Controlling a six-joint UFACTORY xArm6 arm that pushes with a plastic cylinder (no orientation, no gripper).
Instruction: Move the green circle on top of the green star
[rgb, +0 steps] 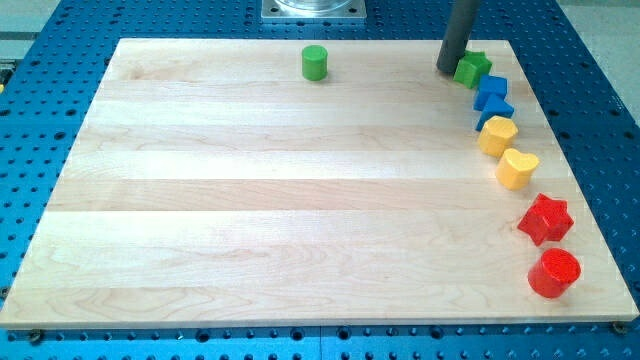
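**Ana:** While the rod stands at the upper right of the frame, where exactly does my tip (447, 69) sit?

**Ben:** Low against the wooden board (250, 200), just left of the green star (472, 67). It looks to be touching the star's left side, or very nearly; I cannot tell which.

**Ana:** And the green circle (315, 63)?

**Ben:** Upright near the board's top edge, a little left of centre, well apart from both the star and the tip. Bare wood lies between them.

**Ana:** What about fingers: wide, narrow, holding anything?

**Ben:** The arm ends in a plain dark rod, so there are no fingers to be wide or narrow, and it holds nothing.

**Ana:** What else lies on the board?

**Ben:** A curved line of blocks runs down the right side from the star. First come two blue blocks: the upper blue block (491, 89) and the lower blue block (495, 110), touching each other, shapes hard to make out. Below them sits a yellow block (497, 135), then a yellow heart (517, 168) close beside it. Lower down is a red star (545, 218), and at the lower right a red circle (554, 272).

**Ana:** And around the board?

**Ben:** A blue perforated table (50, 100) on every side.
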